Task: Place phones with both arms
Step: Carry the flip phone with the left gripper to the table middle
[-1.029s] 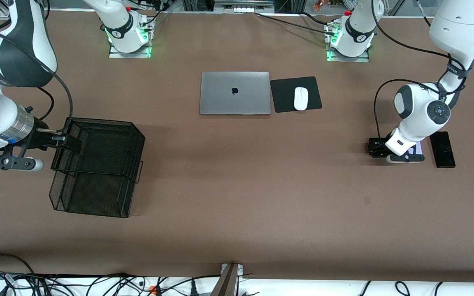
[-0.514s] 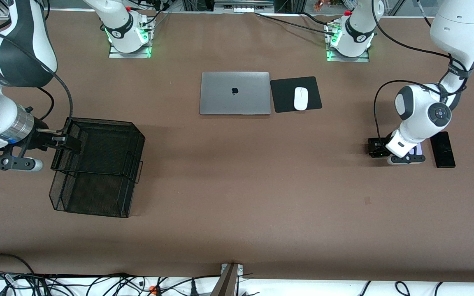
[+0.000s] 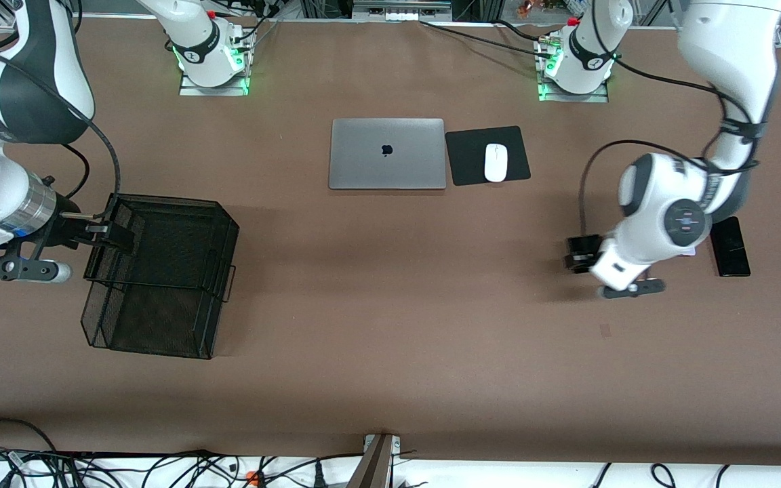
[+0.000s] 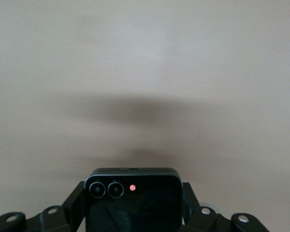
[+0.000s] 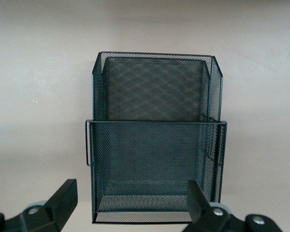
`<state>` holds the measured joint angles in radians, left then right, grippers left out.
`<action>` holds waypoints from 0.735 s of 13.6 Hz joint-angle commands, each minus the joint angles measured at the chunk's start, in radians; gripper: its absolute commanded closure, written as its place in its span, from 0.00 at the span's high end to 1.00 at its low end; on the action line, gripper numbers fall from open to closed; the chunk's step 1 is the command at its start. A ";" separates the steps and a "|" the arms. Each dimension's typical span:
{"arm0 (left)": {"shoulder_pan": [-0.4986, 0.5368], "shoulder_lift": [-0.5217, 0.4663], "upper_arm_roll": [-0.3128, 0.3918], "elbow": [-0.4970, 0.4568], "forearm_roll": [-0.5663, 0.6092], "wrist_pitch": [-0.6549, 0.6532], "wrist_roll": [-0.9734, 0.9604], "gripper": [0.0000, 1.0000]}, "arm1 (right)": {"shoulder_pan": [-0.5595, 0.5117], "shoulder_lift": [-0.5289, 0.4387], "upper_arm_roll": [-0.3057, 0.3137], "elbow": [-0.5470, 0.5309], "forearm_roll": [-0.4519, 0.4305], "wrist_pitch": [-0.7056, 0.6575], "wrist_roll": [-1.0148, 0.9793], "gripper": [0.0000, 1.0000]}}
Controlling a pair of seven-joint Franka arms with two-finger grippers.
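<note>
My left gripper (image 3: 579,254) is shut on the small squarish black phone (image 4: 145,205) and holds it up over bare table, a little toward the table's middle from the other phones. In the left wrist view the phone's two lenses and a red dot show between my fingers (image 4: 77,200). The long slim black phone (image 3: 729,245) lies flat at the left arm's end. The pale lavender phone is hidden under the left arm. My right gripper (image 3: 104,230) is open high above the edge of the black mesh basket (image 3: 160,278), its fingers (image 5: 65,193) spread well over the basket (image 5: 154,145).
A closed silver laptop (image 3: 387,154) lies at mid-table toward the bases, beside a black mouse pad (image 3: 465,159) with a white mouse (image 3: 495,163). Cables run along the edge nearest the front camera.
My left gripper has risen off the table with the small black phone and moved toward the table's middle. The right arm and the basket have not moved.
</note>
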<state>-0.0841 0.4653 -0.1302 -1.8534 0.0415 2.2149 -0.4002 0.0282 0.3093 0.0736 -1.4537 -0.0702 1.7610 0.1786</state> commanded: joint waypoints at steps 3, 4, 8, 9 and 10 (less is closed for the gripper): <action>-0.262 0.223 0.014 0.313 0.000 -0.040 -0.239 0.00 | -0.001 -0.010 0.002 -0.014 0.016 0.014 0.010 1.00; -0.301 0.269 0.014 0.379 -0.018 -0.040 -0.274 0.00 | -0.001 -0.010 0.002 -0.014 0.016 0.014 0.010 1.00; -0.483 0.455 0.015 0.662 -0.058 -0.026 -0.344 0.00 | 0.001 -0.010 0.002 -0.014 0.016 0.014 0.010 1.00; -0.521 0.504 0.017 0.734 -0.058 -0.020 -0.357 0.00 | 0.001 -0.010 0.002 -0.014 0.016 0.014 0.010 1.00; -0.555 0.548 0.018 0.799 -0.057 -0.012 -0.377 0.00 | 0.001 -0.009 0.002 -0.014 0.016 0.014 0.010 1.00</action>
<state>-0.5714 0.8873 -0.1328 -1.2623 0.0080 2.2211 -0.7563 0.0287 0.3094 0.0737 -1.4540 -0.0698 1.7618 0.1787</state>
